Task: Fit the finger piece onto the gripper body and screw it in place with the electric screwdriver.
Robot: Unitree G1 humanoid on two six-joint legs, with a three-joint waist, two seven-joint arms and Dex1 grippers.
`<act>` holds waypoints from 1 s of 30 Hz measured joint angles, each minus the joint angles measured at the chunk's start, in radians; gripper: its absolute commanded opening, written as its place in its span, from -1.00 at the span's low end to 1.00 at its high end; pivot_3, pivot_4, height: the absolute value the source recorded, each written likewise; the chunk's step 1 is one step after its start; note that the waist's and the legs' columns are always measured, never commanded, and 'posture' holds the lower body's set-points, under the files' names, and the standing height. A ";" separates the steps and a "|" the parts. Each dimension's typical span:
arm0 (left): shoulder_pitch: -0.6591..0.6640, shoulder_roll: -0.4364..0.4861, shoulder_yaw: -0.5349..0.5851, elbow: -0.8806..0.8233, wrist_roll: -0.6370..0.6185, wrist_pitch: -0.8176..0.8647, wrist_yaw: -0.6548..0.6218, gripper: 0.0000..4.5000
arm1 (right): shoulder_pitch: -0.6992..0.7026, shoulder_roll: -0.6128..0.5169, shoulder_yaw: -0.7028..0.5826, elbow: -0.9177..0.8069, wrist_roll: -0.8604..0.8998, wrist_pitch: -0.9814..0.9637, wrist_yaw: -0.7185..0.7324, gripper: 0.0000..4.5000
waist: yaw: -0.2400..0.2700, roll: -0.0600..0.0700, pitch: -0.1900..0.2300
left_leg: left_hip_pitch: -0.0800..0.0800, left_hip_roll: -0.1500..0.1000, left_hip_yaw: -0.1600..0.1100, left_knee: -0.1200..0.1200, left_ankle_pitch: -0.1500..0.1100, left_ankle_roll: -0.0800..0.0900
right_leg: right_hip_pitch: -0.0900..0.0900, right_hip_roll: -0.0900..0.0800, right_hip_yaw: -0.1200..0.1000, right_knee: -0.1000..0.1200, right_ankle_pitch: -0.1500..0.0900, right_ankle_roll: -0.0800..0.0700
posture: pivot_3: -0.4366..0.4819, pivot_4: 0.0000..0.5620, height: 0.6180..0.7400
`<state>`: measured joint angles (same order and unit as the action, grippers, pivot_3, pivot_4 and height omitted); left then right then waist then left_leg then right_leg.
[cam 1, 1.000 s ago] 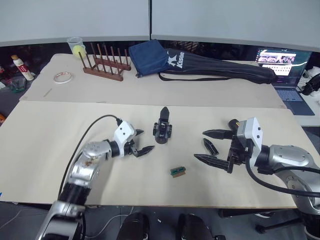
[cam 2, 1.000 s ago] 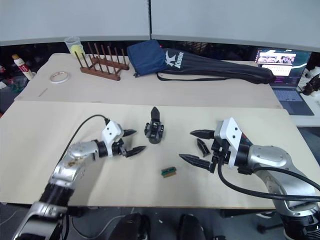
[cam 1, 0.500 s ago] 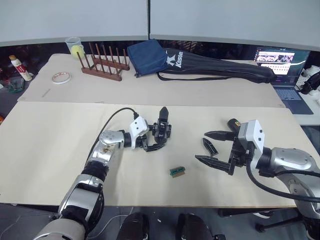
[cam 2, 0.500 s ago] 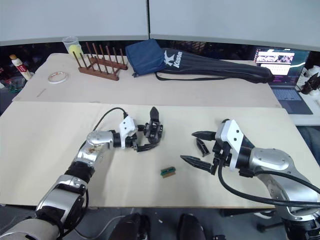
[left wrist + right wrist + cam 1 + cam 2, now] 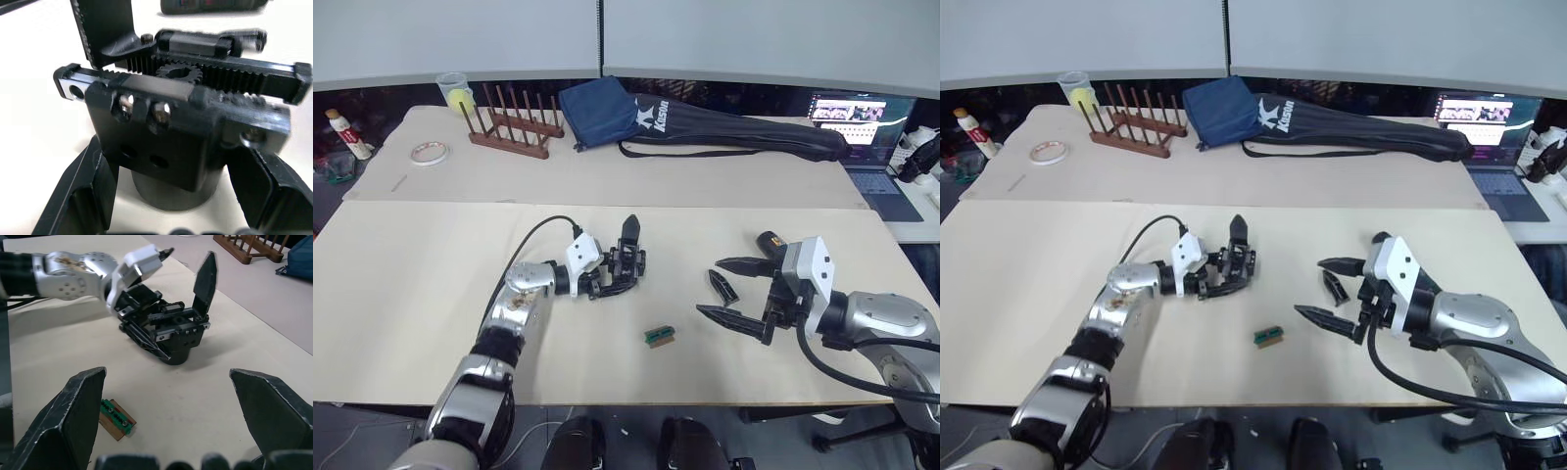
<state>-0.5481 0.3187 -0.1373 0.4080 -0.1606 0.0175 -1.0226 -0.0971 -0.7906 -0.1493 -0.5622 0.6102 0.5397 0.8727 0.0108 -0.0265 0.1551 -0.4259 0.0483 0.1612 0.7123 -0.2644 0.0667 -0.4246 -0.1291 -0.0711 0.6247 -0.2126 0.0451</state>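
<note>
Gripper body (image 5: 626,264) base half hidden, clamped by left tool (image 5: 604,279); right tool (image 5: 732,290) spread, empty.

Gripper body (image 5: 186,147) base — clear of the left wrist view's lower edge; electric screwdriver (image 5: 212,5) cropped at the frame edge.

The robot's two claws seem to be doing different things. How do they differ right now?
The left gripper has its fingers on either side of the gripper body, while the right gripper holds nothing. The left gripper's fingers sit close together around that block; the right gripper's are spread wide, with the loose finger piece lying on the table between them. Both have a white housing and two black pointed fingers.
</note>
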 measured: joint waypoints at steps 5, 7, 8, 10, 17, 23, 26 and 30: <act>0.069 -0.048 -0.019 -0.237 0.005 0.201 0.143 0.20 | 0.000 0.000 0.017 -0.001 -0.001 -0.001 0.000 1.00 | 0.005 0.000 0.000 | 0.000 0.000 0.000 0.001 0.000 0.001 | 0.001 0.000 0.000 0.000 0.000 0.001 | -0.05 -0.47 1.00; 0.073 -0.063 -0.033 -0.279 0.023 0.227 0.190 0.20 | -0.001 0.000 0.018 -0.001 -0.001 -0.001 0.000 1.00 | 0.004 0.000 0.000 | 0.000 -0.001 0.000 0.001 0.000 0.000 | 0.001 0.000 0.000 0.000 0.000 0.001 | -0.05 -0.47 1.00; 0.074 -0.071 -0.041 -0.285 0.033 0.229 0.209 0.20 | -0.003 0.000 0.018 -0.001 -0.001 -0.001 0.000 1.00 | 0.003 0.000 0.000 | 0.000 -0.001 0.000 0.001 0.000 0.000 | 0.001 0.000 0.000 0.000 0.000 0.001 | -0.05 -0.47 1.00; 0.082 -0.074 -0.050 -0.283 0.046 0.224 0.234 0.20 | -0.004 0.000 0.018 0.000 -0.001 -0.001 0.000 1.00 | 0.001 0.000 0.000 | 0.000 -0.001 0.000 0.000 0.000 0.000 | 0.000 0.000 0.000 0.000 0.000 0.001 | -0.05 -0.47 1.00; 0.093 -0.088 -0.069 -0.188 0.052 0.111 0.226 0.20 | -0.005 0.000 0.018 0.001 -0.001 -0.001 0.000 1.00 | 0.002 0.000 0.000 | 0.000 -0.001 0.000 0.001 0.000 0.000 | 0.000 0.000 0.000 0.000 0.000 0.001 | -0.05 -0.47 1.00; 0.097 -0.072 -0.074 -0.150 0.058 0.074 0.214 0.98 | -0.007 -0.003 0.019 0.002 -0.001 -0.001 0.000 1.00 | 0.002 0.000 0.000 | 0.001 0.000 0.000 0.001 -0.001 0.001 | 0.001 -0.001 0.000 0.000 0.000 0.001 | -0.05 -0.47 1.00; 0.123 -0.022 -0.071 -0.191 0.040 0.106 0.180 0.98 | 0.003 -0.007 0.018 0.001 0.000 -0.001 0.001 1.00 | -0.001 0.000 0.000 | 0.001 0.000 0.000 0.000 0.000 0.000 | 0.000 0.000 0.000 0.000 0.000 0.000 | -0.05 -0.47 1.00; 0.150 0.050 -0.060 -0.263 0.017 0.169 0.135 0.98 | 0.005 -0.028 0.015 0.000 0.002 0.000 0.011 1.00 | -0.001 0.000 0.000 | 0.001 0.000 0.000 0.000 0.000 0.000 | 0.000 0.000 0.000 0.001 0.000 0.000 | -0.05 -0.47 1.00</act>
<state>-0.3984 0.3690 -0.1969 0.1452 -0.1432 0.1860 -0.8875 -0.0923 -0.8182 -0.1341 -0.5625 0.6124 0.5401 0.8842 0.0102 -0.0264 0.1550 -0.4249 0.0483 0.1611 0.7127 -0.2647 0.0671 -0.4244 -0.1296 -0.0708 0.6256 -0.2126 0.0454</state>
